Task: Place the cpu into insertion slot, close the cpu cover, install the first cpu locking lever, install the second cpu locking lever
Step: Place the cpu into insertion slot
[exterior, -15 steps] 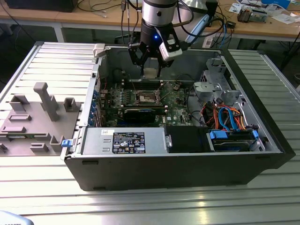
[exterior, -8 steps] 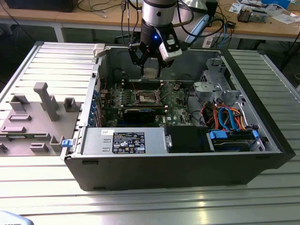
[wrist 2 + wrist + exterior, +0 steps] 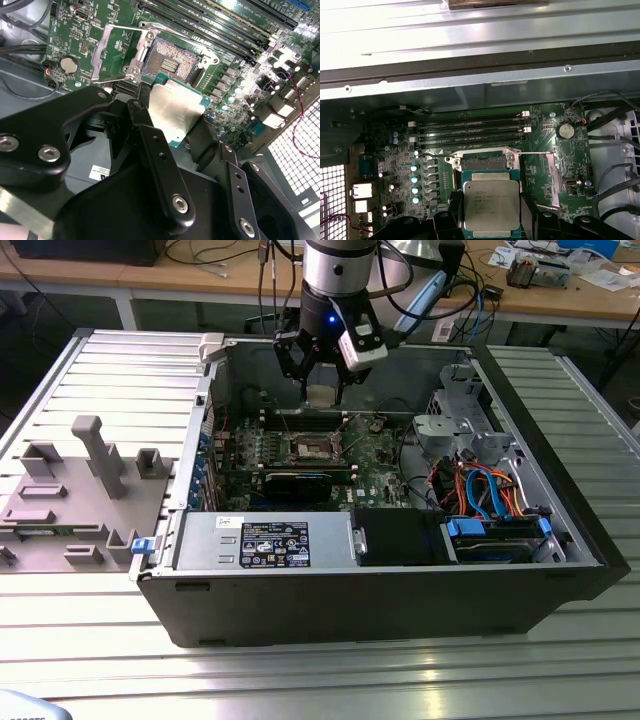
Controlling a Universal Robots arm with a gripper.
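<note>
In the exterior view, the arm reaches straight down into the open computer case. Its gripper hangs above the motherboard.

In the second wrist view, the black fingers pinch the cpu by opposite edges. It is held clear of the bare insertion slot, with the cpu cover swung open beside it.

In the first wrist view, the chip sits just short of the socket, near the memory slots. I judge the first step, placement, to be in hand. Seating calls for squaring the chip over the recess and keeping it level.
</note>
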